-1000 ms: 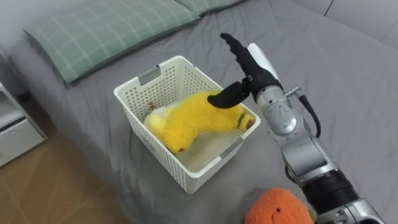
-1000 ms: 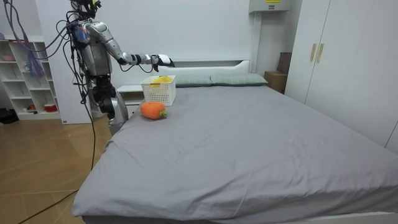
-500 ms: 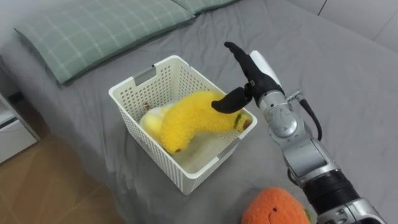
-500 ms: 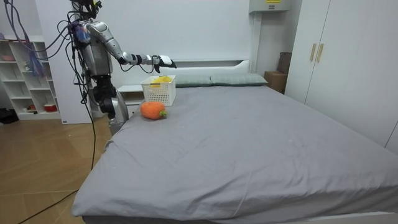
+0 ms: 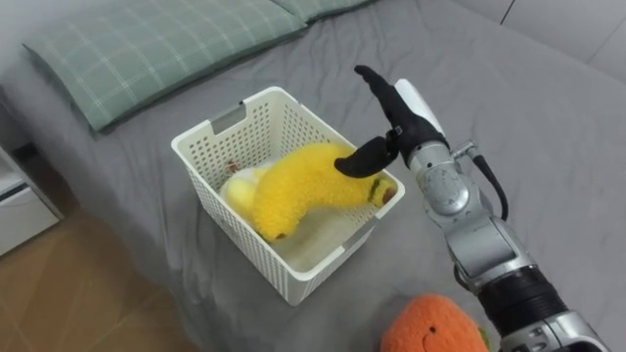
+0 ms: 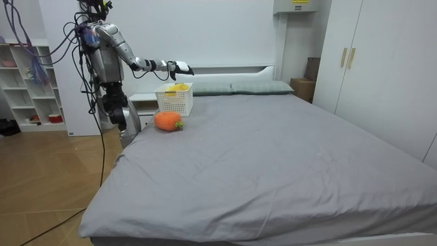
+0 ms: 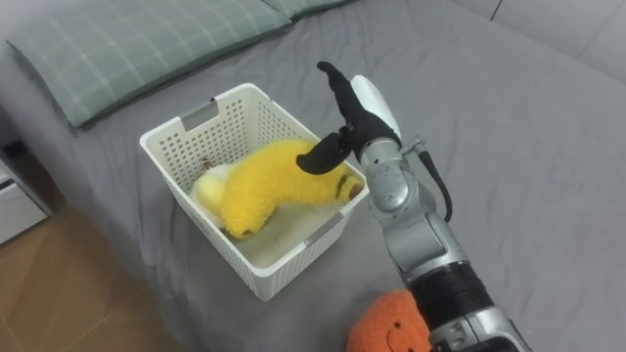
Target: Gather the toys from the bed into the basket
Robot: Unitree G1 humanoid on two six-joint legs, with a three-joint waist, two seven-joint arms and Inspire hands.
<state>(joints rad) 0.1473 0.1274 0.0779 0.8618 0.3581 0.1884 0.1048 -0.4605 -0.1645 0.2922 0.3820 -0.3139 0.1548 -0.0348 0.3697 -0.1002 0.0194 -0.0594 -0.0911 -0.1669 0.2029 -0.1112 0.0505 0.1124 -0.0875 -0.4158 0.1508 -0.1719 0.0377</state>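
Bright yellow plush toy (image 5: 303, 186) in white perforated basket (image 5: 230, 235); orange plush toy (image 5: 435, 328) on plain grey bedsheet (image 5: 548, 108); pale green checked pillow (image 5: 147, 44); black-fingered, white-backed right hand (image 5: 399, 125).

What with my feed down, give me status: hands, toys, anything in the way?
Right hand open over white basket's edge. Yellow plush lies in basket. Orange plush on bed, outside basket. Nothing blocking it.

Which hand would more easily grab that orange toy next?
Right, probably: the right hand hangs open over the basket edge, and the orange toy lies beside that arm.
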